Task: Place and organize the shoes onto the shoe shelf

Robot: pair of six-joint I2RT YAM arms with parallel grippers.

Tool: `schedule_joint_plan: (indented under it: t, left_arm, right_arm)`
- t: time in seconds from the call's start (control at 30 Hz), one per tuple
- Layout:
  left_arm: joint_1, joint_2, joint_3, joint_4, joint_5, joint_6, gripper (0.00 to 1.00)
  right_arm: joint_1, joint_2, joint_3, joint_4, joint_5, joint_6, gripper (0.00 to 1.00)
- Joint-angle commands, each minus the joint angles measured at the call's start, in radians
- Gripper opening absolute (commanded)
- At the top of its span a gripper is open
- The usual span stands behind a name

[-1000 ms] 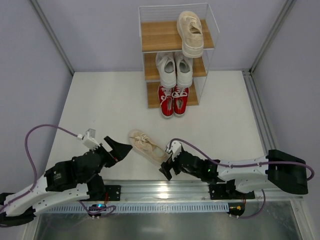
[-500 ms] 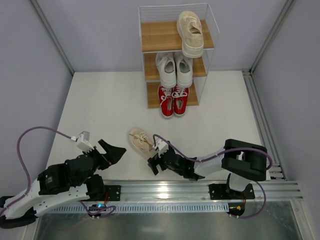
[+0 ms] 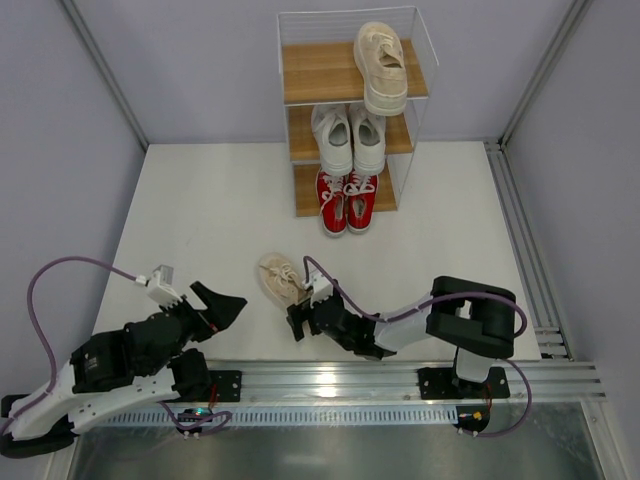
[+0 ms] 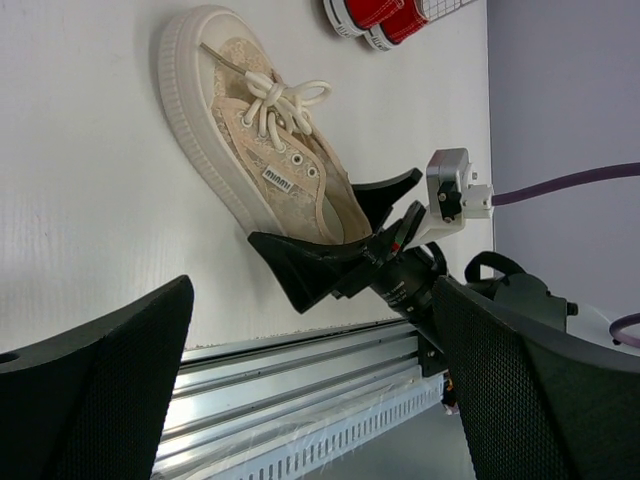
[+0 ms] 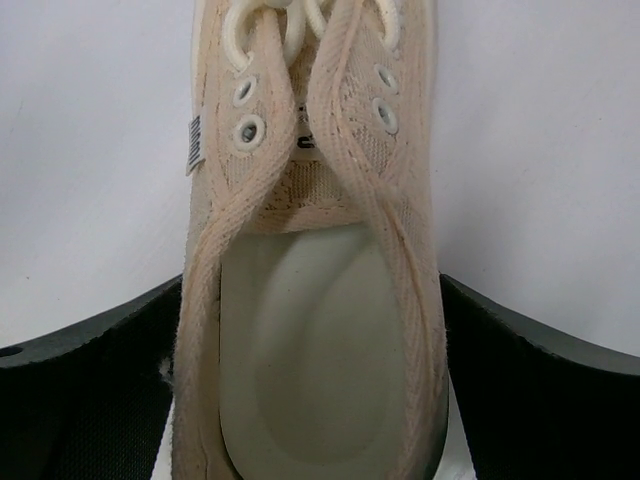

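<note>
Currently | right gripper (image 3: pixel 303 314) low, astride heel of beige shoe (image 3: pixel 278 277) | left gripper (image 3: pixel 225 310) apart

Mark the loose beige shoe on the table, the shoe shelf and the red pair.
loose beige shoe (image 3: pixel 277 276): top view, on its laced front.
shoe shelf (image 3: pixel 315 70): top view, on the bare top board.
red pair (image 3: pixel 334 208): top view, on one shoe's upper.

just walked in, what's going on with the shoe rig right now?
The right gripper is open and straddles the heel of the loose beige shoe on the table, not yet closed on it. The left gripper is open too, hovering just left of that shoe and holding nothing. On the shoe shelf, the other beige shoe sits on top, the white pair in the middle, and the red pair at the bottom.
</note>
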Motion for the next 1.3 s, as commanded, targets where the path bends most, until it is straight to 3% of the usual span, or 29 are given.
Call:
schedule_joint_plan:
  t: [0.0,0.17,0.37,0.47,0.57,0.6,0.67,0.7,0.73,0.9,1.27]
  left_arm:
    - [-0.002,-0.018,0.029,-0.019,-0.038,0.006,1.0]
    - [-0.002,-0.035,0.028,-0.026,-0.048,0.003,1.0]
    - [-0.002,-0.052,0.029,-0.047,-0.057,0.0,1.0]
    - [-0.002,-0.067,0.029,-0.047,-0.06,-0.003,1.0]
    - [-0.002,-0.076,0.026,-0.052,-0.063,-0.004,1.0]
    - [-0.002,-0.079,0.026,-0.052,-0.064,-0.006,1.0]
    - [-0.002,-0.083,0.028,-0.058,-0.064,-0.007,1.0]
    - [-0.002,-0.084,0.028,-0.061,-0.066,-0.007,1.0]
    - [-0.002,-0.087,0.028,-0.067,-0.066,-0.009,1.0]
    - [-0.002,-0.096,0.032,-0.084,-0.069,-0.02,1.0]
    - [-0.002,-0.112,0.038,-0.101,-0.08,-0.024,1.0]
  right_arm:
    - [0.039,0.038,0.058,-0.044,0.046,0.092,1.0]
    - [0.076,0.084,0.15,-0.284,0.122,0.157,1.0]
    - [0.088,0.101,0.184,-0.442,0.158,0.205,1.0]
    - [0.088,0.103,0.19,-0.488,0.153,0.211,0.94]
    - [0.088,0.092,0.184,-0.5,0.142,0.213,0.71]
    - [0.089,0.086,0.187,-0.506,0.139,0.216,0.51]
    - [0.088,0.086,0.193,-0.52,0.122,0.207,0.32]
    - [0.088,0.083,0.196,-0.523,0.118,0.204,0.13]
    - [0.086,0.072,0.197,-0.525,0.115,0.202,0.05]
    - [0.088,-0.02,0.18,-0.545,0.122,0.182,0.04]
    - [0.088,-0.423,0.242,-0.704,0.178,0.011,0.04]
